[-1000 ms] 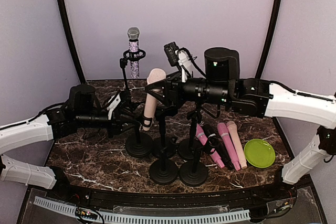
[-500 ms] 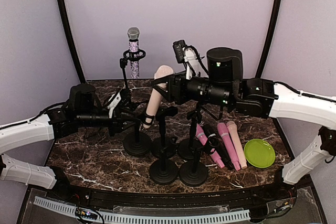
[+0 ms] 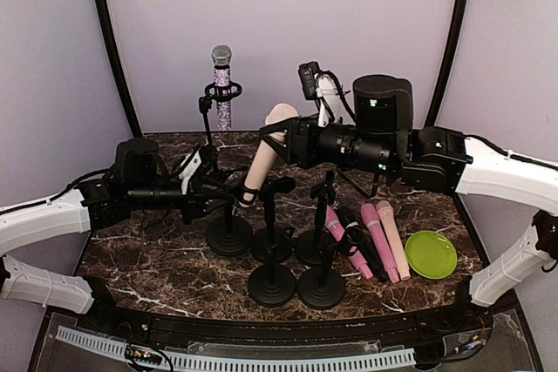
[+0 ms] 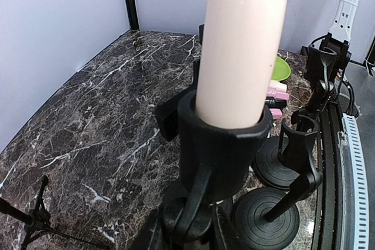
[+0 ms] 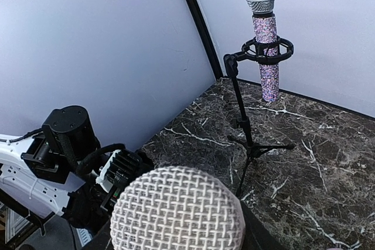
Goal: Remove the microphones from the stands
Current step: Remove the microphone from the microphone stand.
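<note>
From where I stand, the right gripper [image 3: 281,135] is clamped tight on the upper body of the pale pink microphone [image 3: 261,163]. The microphone leans rightward, its lower end seated in the clip [image 4: 222,139] of the stand [image 3: 229,237]. The left gripper [image 3: 225,202] is closed around that stand's stem, just below the clip.

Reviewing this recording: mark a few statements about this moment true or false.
1. The beige microphone sits in the clip of its stand. True.
2. The sparkly microphone lies flat on the table. False: it stands upright in a tripod stand at the back.
3. The right gripper holds the beige microphone near its head. True.
4. A microphone rests on the green plate. False: the pink microphones lie beside it, not on it.
</note>
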Action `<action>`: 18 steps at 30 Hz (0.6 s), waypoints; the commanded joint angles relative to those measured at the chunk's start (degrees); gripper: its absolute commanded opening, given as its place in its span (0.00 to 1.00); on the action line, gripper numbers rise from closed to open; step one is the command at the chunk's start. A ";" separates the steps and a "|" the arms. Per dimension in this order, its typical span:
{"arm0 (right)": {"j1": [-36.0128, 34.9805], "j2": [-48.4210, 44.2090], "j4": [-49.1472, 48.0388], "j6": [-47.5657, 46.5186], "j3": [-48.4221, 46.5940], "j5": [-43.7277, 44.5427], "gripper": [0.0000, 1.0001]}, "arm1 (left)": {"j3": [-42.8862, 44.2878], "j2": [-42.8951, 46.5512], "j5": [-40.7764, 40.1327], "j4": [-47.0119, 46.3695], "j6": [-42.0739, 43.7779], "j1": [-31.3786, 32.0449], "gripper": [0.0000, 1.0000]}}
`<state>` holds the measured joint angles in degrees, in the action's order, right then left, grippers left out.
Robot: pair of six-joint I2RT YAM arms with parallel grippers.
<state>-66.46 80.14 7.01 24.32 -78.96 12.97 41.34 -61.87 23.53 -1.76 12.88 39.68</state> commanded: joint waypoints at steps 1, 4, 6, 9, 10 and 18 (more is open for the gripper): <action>2.30 -8.09 -13.06 -3.44 -4.94 12.66 0.18 | -1.53 -0.79 -2.31 11.70 0.48 -0.57 0.00; 2.34 -8.55 -13.22 -3.50 -4.80 12.87 0.18 | -1.57 -0.88 -2.34 11.69 0.47 -0.62 0.00; 2.30 -8.66 -13.25 -3.63 -4.71 12.95 0.18 | -1.53 -0.89 -2.30 11.66 0.49 -0.58 0.00; 2.34 -8.98 -13.33 -3.75 -4.47 13.21 0.18 | -1.53 -0.97 -2.26 11.69 0.52 -0.52 0.00; 2.33 -9.07 -13.41 -3.75 -4.31 13.36 0.18 | -1.53 -0.97 -2.26 11.65 0.50 -0.55 0.00; 2.41 -10.61 -12.60 -5.31 -3.98 14.45 0.17 | -1.44 -0.31 -3.70 11.60 0.01 -0.56 0.00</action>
<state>-63.96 69.38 -4.64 21.15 -82.48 24.86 39.86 -63.42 20.86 7.44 12.91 39.05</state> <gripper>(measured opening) 0.495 0.246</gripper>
